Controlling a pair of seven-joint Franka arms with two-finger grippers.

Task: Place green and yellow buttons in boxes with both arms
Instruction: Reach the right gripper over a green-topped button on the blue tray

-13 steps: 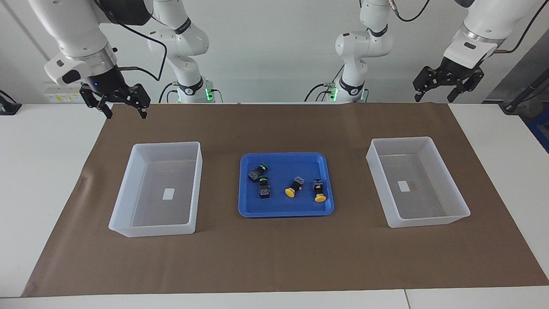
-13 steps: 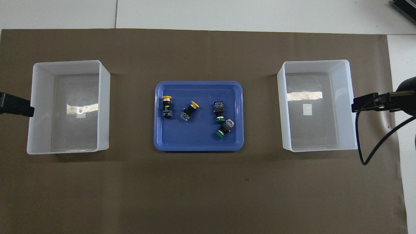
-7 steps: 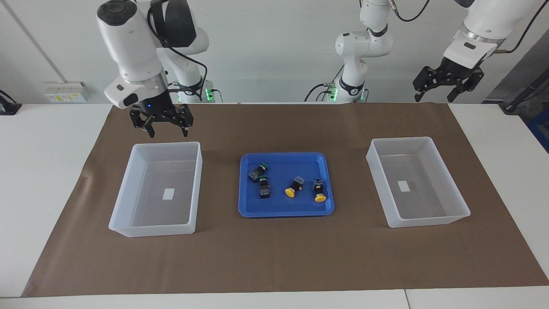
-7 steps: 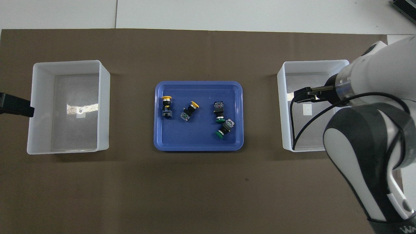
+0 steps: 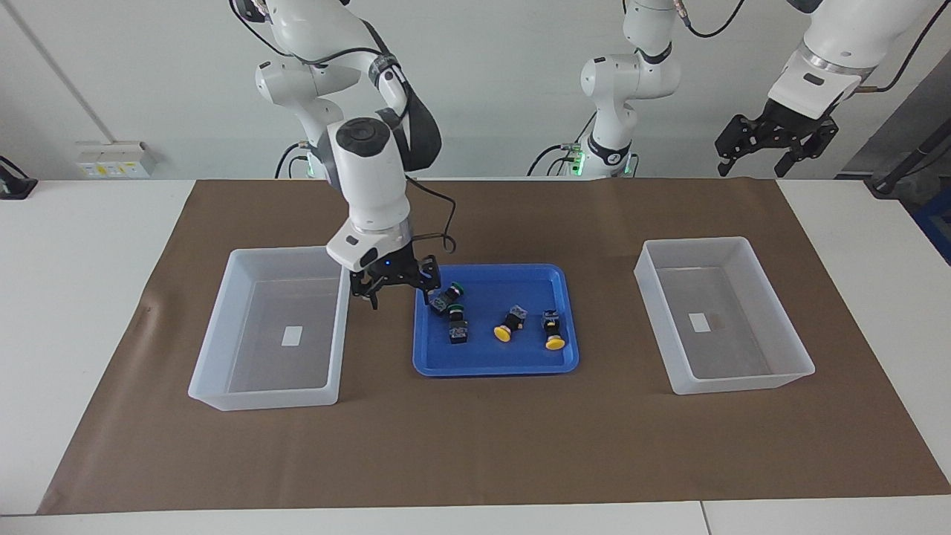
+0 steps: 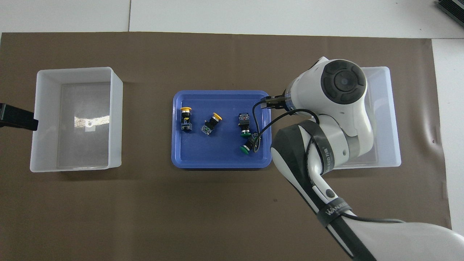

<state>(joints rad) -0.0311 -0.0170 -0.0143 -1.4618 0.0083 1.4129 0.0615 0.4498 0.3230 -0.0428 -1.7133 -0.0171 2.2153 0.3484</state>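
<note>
Facing view: right claw (image 5: 397, 288) hangs spread wide over the shallow blue plastic tray's (image 5: 496, 364) edge at mid-tabletop, beside the green-capped push-buttons (image 5: 446, 296); yellow-capped push-buttons (image 5: 504, 332) lie in the tray too; left claw (image 5: 776, 148), also wide, waits above the tabletop's corner; both translucent white plastic bins (image 5: 245, 397) stand toward the tabletop's end edges.

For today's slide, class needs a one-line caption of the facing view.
Right gripper open over the blue tray's edge beside four buttons; left gripper waits raised.
</note>
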